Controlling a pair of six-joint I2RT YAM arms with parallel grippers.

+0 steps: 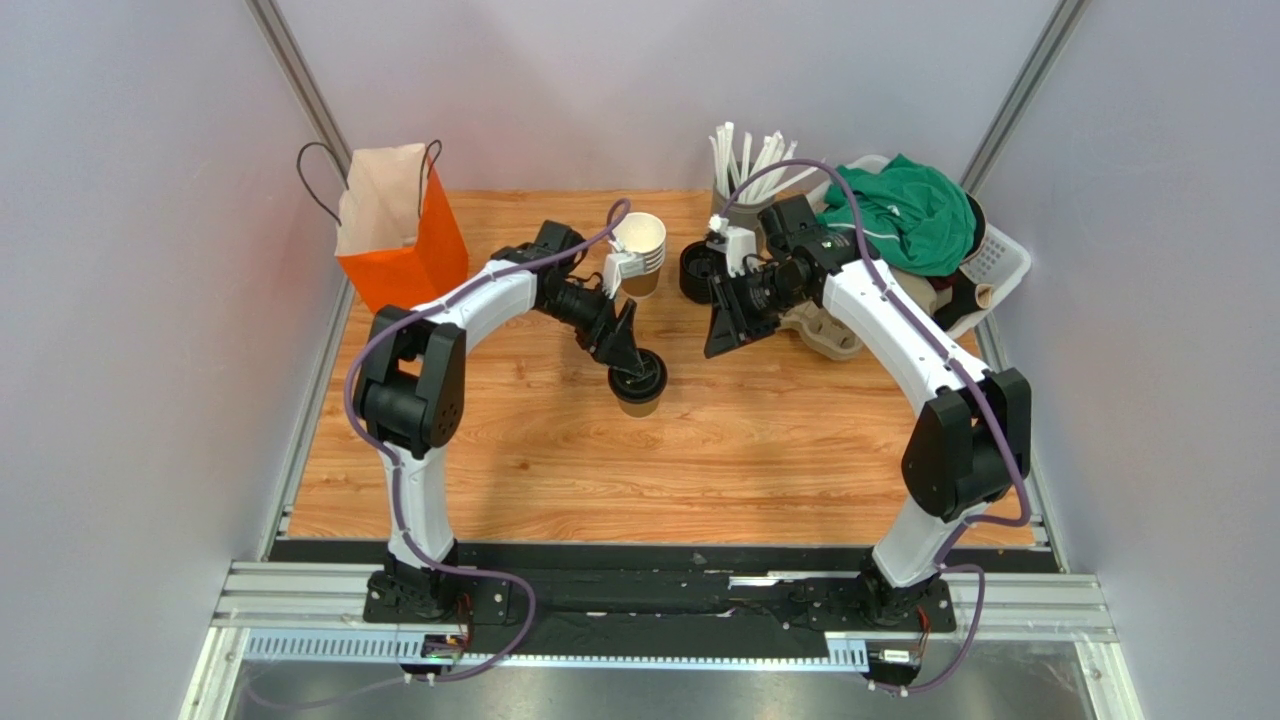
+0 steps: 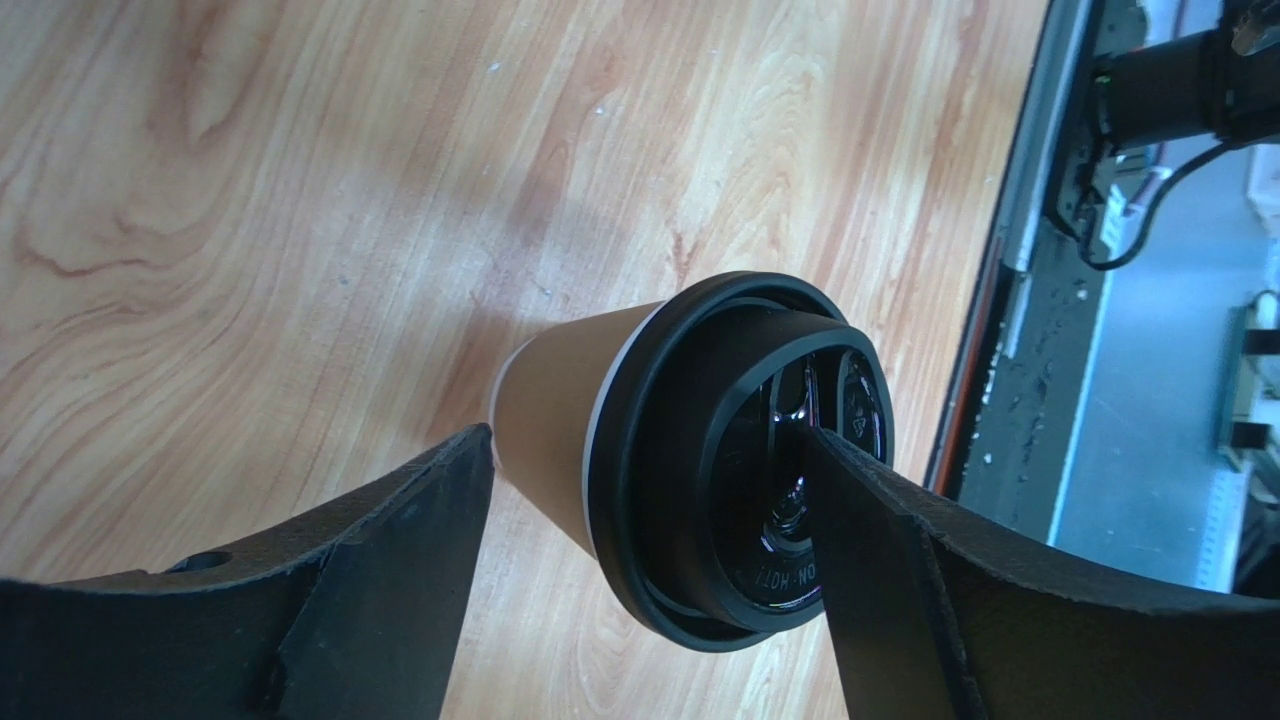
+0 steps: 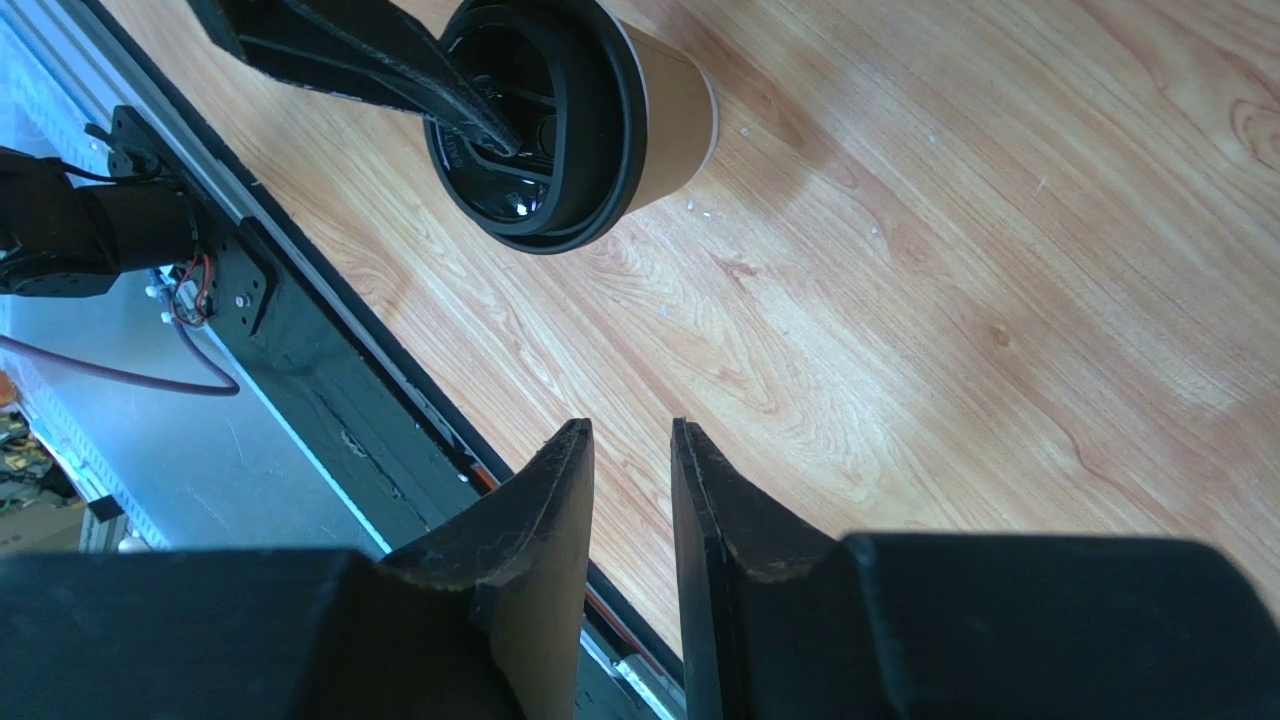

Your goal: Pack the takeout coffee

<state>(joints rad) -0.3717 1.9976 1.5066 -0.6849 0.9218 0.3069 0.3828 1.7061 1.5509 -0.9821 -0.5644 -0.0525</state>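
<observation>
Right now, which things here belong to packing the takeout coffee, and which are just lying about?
For the job:
lidded takeout coffee
orange paper bag

Lying about:
stack of lidless paper cups
stack of black lids
white straws
green cloth
white basket

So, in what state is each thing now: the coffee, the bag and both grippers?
takeout coffee: upright on the table, lid on.
orange bag: standing, mouth open.
left gripper: open, jaws on either side of the coffee.
right gripper: jaws a narrow gap apart, empty.
</observation>
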